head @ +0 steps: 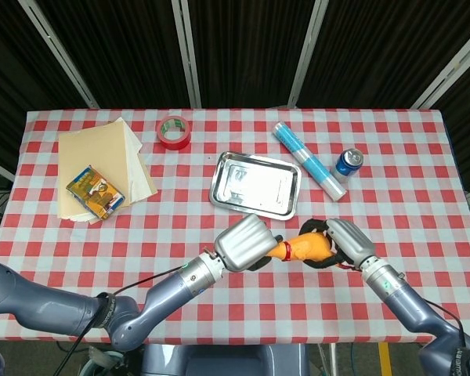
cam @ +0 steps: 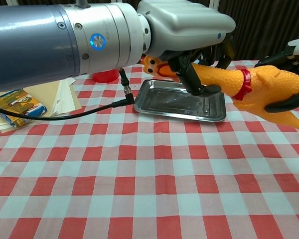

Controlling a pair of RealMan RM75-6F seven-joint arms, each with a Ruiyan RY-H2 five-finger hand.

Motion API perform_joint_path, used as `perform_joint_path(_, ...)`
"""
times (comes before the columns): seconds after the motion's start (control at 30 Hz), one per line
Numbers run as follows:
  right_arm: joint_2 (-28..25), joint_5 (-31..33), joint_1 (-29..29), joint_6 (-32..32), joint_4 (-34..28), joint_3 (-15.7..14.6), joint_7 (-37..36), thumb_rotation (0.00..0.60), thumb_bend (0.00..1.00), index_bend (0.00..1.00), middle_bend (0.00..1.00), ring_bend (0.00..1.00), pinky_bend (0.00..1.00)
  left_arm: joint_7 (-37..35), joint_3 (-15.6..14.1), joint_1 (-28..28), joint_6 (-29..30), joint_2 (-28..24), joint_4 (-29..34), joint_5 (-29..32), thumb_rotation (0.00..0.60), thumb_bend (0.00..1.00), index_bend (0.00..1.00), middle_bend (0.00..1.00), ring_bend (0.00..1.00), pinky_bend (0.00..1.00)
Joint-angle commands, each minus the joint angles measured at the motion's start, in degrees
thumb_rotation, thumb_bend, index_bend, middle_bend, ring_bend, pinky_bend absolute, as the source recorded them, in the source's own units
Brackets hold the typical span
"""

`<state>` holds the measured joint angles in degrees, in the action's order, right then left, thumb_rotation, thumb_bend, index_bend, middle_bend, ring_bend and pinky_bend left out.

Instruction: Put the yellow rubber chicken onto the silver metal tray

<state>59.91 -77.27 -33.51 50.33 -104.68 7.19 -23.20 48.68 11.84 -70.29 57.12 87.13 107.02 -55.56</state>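
Gripping the yellow rubber chicken [head: 304, 247] by its neck, your left hand [head: 244, 242] shares it with your right hand [head: 347, 240], which wraps the body. You have it in the air, just in front of the silver metal tray [head: 254, 183].

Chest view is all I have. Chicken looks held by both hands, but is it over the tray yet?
Observer: No. From the head view, the chicken sits short of the tray, on the robot's side of its near edge.
Operator: Right hand fully on it?
Observer: The right hand wraps the body end from the far right, fingers curled around its sides.
Operator: Left hand?
Observer: The left hand covers the head and neck end.
Operator: Anything beside the tray?
Observer: A blue can and a rolled blue pack lie to its right, out of your frame.
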Motion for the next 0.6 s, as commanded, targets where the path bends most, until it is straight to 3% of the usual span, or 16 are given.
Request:
perform_joint_path(0.03, 0.21, 0.35, -0.05, 0.09, 0.20, 0.24, 0.17, 0.600, 0.26, 0.82, 0.66, 0.73, 0.75, -0.23, -0.15, 0.07, 0.15, -0.04, -0.02, -0.10, 0.600, 0.75, 0.72, 0.78, 0.67, 0.76)
perform_joint_path(0.2, 1.23, 2.01, 0.06, 0.91, 0.74, 0.91, 1.38, 0.600, 0.32, 0.99, 0.80, 0.88, 0.89, -0.49, -0.52, -0.04, 0.04, -0.07, -0.23, -0.38, 0.600, 0.75, 0.72, 0.78, 0.67, 0.76)
perform_joint_path(0.37, 1.87, 3.68, 0.09, 1.32, 0.70, 1.51, 2.50, 0.600, 0.36, 1.00, 0.86, 0.93, 0.95, -0.86, -0.79, -0.03, 0.14, -0.03, -0.52, -0.88, 0.600, 0.75, 0.72, 0.78, 0.67, 0.76)
perform_joint_path(0.43, 1.93, 3.85, 0.18, 1.50, 0.62, 1.48, 3.12, 0.600, 0.36, 0.95, 0.86, 0.89, 0.92, -0.86, -0.90, 0.03, 0.35, -0.03, -0.72, -1.15, 0.600, 0.75, 0.72, 0.78, 0.67, 0.76)
perform_joint_path(0.5, 1.83, 3.70, 0.28, 1.48, 0.48, 1.28, 3.65, 0.600, 0.36, 0.83, 0.81, 0.80, 0.85, -0.69, -1.02, 0.06, 0.66, 0.00, -1.03, -1.53, 0.600, 0.75, 0.72, 0.78, 0.67, 0.76)
perform_joint_path(0.6, 0.94, 2.67, 0.24, 0.40, -0.03, 0.59, 3.54, 0.600, 0.36, 0.54, 0.61, 0.58, 0.65, -0.21, -1.08, 0.02, 1.21, 0.09, -1.82, -2.22, 0.600, 0.75, 0.72, 0.78, 0.67, 0.76)
